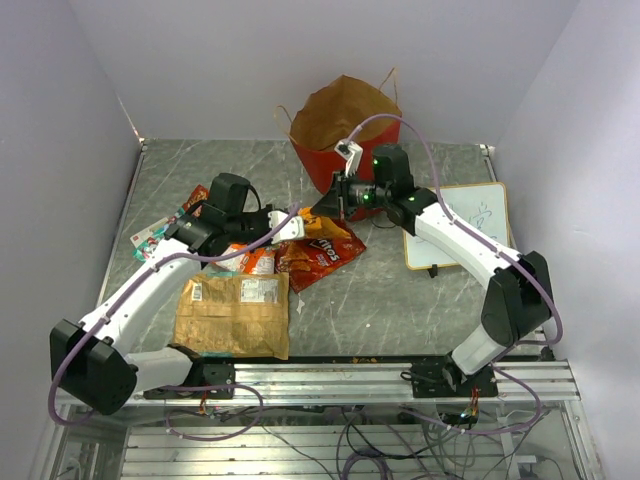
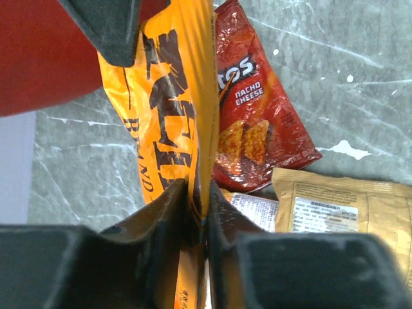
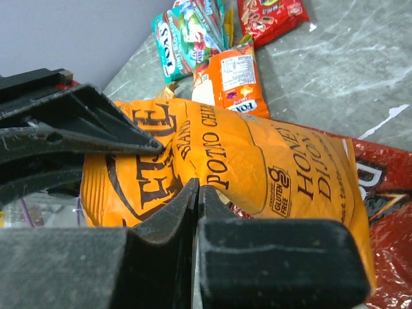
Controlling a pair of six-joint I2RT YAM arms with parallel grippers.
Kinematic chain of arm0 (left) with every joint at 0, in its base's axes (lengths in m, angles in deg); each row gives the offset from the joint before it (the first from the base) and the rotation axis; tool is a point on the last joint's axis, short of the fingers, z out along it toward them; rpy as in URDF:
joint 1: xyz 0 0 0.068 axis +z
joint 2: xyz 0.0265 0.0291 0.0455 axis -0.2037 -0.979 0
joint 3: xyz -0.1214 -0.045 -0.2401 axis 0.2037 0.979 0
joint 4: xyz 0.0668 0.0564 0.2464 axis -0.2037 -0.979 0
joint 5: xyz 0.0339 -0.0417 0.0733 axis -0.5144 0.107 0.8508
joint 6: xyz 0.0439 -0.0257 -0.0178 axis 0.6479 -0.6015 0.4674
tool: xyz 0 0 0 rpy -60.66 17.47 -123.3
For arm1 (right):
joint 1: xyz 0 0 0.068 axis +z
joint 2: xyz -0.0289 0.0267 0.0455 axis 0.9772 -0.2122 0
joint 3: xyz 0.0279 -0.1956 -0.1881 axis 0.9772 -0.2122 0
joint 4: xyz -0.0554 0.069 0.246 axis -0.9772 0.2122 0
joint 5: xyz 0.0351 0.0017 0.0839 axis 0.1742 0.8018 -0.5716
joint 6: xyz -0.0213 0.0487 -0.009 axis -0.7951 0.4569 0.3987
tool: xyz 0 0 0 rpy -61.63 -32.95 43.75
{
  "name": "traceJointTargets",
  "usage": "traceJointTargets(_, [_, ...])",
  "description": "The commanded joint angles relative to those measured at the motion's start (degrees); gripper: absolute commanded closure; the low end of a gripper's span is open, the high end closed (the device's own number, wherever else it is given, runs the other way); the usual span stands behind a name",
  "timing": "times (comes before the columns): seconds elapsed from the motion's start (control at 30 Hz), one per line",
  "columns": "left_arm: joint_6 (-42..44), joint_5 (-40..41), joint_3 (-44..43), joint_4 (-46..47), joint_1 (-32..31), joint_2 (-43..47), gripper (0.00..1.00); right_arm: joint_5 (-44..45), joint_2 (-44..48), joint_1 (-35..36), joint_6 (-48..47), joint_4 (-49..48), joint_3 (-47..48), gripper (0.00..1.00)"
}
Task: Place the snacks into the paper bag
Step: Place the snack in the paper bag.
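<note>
At the left side of the table (image 1: 400,300), the teal-white pack (image 1: 150,237) and the flat kraft-brown pouch (image 1: 232,312) lie apart from both arms. Toward the middle, the left gripper (image 2: 198,193) has its fingers narrow on one edge of the orange-yellow chip bag (image 3: 257,161), which stands on edge above the red nacho packet (image 2: 254,109). Just to the right, the right gripper (image 3: 196,193) has its fingers pressed together, apparently pinching the same bag's opposite seam. Behind them stands the paper bag (image 1: 345,115), mouth open, with the whiteboard (image 1: 462,225) farther right.

The risk, as I judge it, is two grips on one slick, air-puffed film. If the arms pull apart, the seam may tear or slide free. If one lets go too soon, the bag may swing and drop short of the mouth. The paper bag looks light, with soft, creased walls, so a nudge at its rim could fold or tip it. The packets are glossy and crinkly; the pouch looks matte and stiffer.
</note>
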Motion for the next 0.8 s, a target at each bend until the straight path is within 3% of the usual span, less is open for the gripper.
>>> traceJointTargets(0.0, [1.3, -1.2, -1.6, -0.2, -0.5, 1.6, 0.87, -1.0, 3.8, 0.0, -3.7, -2.2, -0.2, 1.0])
traceJointTargets(0.07, [0.7, -0.1, -3.4, -1.1, -0.5, 2.2, 0.93, -2.7, 4.2, 0.0, -8.3, -0.7, 0.4, 0.97])
traceJointTargets(0.2, [-2.3, 2.1, -8.2, -3.8, -0.5, 3.9, 0.93, -3.1, 5.7, -0.4, -22.2, 7.5, 4.2, 0.6])
traceJointTargets(0.27, [-3.3, 2.5, -10.7, -5.5, -0.4, 4.5, 0.93, -3.0, 7.8, -0.8, -28.3, 9.6, 4.0, 0.48])
traceJointTargets(0.37, [-6.0, 2.0, -14.4, -7.4, -0.5, 4.5, 0.93, -3.5, 10.0, -1.4, -38.6, 14.4, 3.8, 0.19])
traceJointTargets(0.4, [-6.8, 1.4, -15.4, -7.9, -0.4, 4.6, 0.93, -3.1, 10.6, -1.4, -41.3, 15.5, 3.5, 0.15])
traceJointTargets(0.6, [-15.4, -1.5, -19.8, -7.0, -0.4, 3.7, 0.93, -7.6, 13.3, -1.3, -49.2, 17.1, -2.1, 0.12])
traceJointTargets(0.77, [-23.4, 1.7, -24.4, -6.9, -0.4, 0.6, 0.93, -13.4, 14.6, -1.3, -45.6, 14.5, -5.5, 0.09])
